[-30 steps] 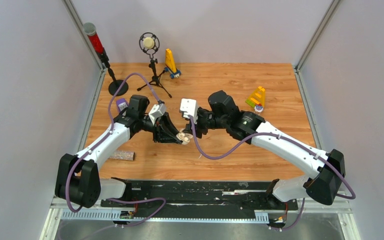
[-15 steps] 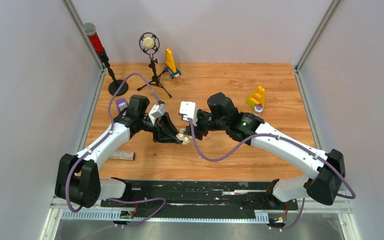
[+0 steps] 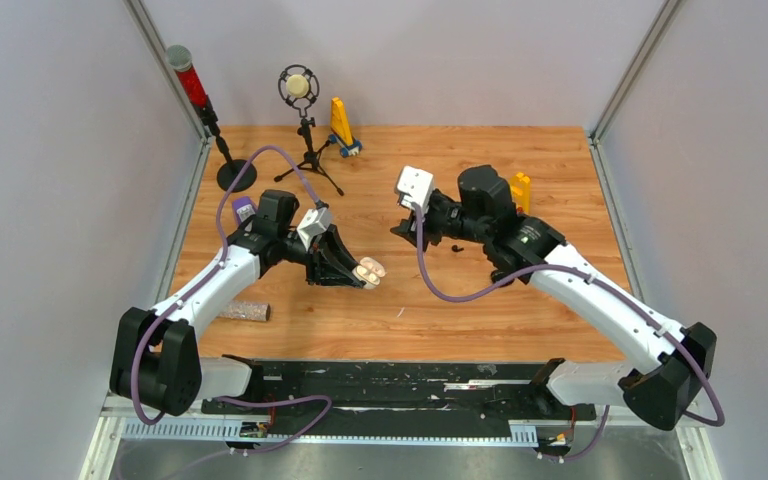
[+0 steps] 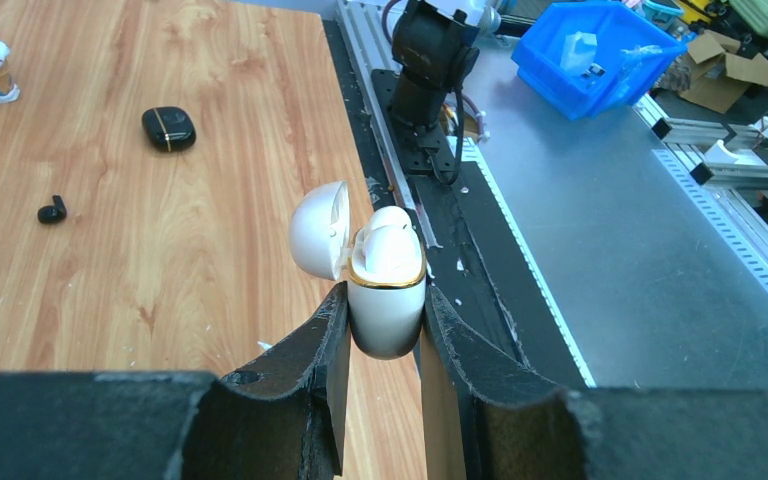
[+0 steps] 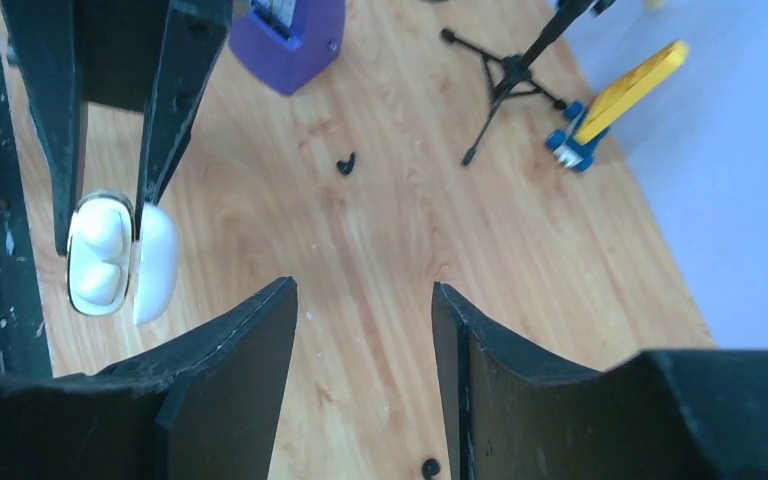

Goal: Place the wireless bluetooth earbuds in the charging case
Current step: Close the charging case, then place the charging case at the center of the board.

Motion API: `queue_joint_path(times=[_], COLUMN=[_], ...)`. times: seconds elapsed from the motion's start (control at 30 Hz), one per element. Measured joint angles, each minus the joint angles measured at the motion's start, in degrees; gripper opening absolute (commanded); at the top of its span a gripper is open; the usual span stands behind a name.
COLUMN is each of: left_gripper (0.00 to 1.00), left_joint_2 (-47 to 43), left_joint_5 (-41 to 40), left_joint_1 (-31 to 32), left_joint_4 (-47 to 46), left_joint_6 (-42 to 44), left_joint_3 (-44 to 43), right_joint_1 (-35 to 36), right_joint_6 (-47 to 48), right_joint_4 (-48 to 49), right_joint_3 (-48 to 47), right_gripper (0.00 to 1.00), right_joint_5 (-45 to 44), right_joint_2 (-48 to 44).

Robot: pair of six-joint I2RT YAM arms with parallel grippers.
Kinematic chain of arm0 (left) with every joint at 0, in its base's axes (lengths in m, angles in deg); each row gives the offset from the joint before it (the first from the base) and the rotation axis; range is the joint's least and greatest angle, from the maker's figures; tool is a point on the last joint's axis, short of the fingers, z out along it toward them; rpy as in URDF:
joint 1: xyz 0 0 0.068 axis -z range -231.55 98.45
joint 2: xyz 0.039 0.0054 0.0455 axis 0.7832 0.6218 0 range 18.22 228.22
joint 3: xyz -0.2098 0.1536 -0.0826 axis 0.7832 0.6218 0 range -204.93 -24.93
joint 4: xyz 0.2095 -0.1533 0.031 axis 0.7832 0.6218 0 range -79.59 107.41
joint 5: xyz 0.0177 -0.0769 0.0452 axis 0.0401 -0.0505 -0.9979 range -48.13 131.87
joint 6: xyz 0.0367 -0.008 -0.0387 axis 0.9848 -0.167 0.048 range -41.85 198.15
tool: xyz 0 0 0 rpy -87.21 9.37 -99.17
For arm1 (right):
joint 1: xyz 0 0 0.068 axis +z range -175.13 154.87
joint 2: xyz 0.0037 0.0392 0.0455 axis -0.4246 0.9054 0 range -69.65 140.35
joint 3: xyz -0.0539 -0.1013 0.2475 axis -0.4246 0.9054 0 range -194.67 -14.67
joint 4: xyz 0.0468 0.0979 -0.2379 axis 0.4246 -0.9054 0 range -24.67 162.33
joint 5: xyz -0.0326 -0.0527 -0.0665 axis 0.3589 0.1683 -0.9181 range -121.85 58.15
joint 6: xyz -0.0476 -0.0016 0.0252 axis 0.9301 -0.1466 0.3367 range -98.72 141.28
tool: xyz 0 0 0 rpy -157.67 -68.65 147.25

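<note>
Left jaws clamp the open charging case (image 4: 385,300), arm angled inward; right jaws parted, arm extended.

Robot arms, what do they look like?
The left arm and right arm are white tubes with chunky black joints. A purple cable runs along each. Each ends in black curved fingers, with a small white camera box.

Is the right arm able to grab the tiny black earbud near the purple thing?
Probably yes. The right gripper is open and empty, and the black earbud lies alone on the table ahead of its fingers, with nothing between them.
</note>
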Motion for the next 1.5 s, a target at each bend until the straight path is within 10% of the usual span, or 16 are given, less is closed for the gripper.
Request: queue_joint_path(times=[0.8, 1.23, 1.5], left_gripper=[0.15, 0.19, 0.19], left_joint_2=[1.6, 30.8, 43.5], left_joint_5=[-3.8, -27.3, -43.2], left_joint_1=[0.0, 0.0, 0.0], left_joint_4=[-7.2, -55.2, -60.8], left_joint_6=[-5.6, -61.0, -73.6], left_joint_3=[0.1, -2.4, -9.5], right_joint_1=[1.3, -16.7, -22.8], right_joint_6=[-2.6, -9.4, -11.1], right_joint_4=[-0.4, 2.7, 6.0], right_joint_3=[6.4, 5.8, 9.4], right_gripper=[0.57, 0.65, 0.65], right_joint_5=[19.5, -0.2, -2.1], right_joint_2=[-3.2, -0.5, -0.3])
